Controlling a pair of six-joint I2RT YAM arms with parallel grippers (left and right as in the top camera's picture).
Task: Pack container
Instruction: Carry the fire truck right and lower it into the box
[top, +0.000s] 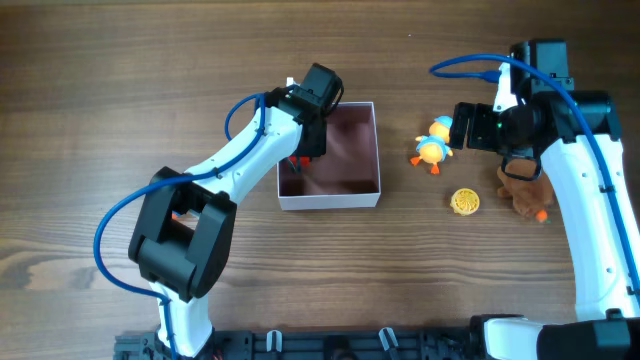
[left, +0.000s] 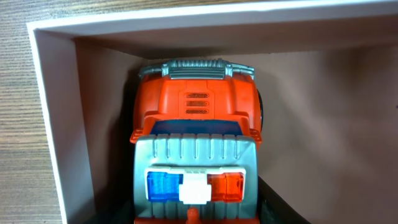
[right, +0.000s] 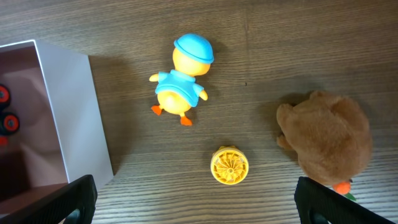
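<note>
Left pincer (top: 306, 145) is down inside the container (top: 330, 201), which sits mid-worktop (top: 100, 90), right over an orange toy truck (left: 196, 130) parked near a corner. It's gripping the truck. I'd go straight up, since those thin walls are close on two sides. Right pincer (right: 199, 202) hangs wide open by the duck (right: 180, 81), yellow disc (right: 229, 165) and brown plush (right: 333, 140). The box's right half looks free.

Toy truck (left: 196, 118) is chopped off at the left wrist view's bottom edge and mostly buried under the left arm (top: 247, 143) overhead, so the left gripper's fingers stay partly hidden too.
</note>
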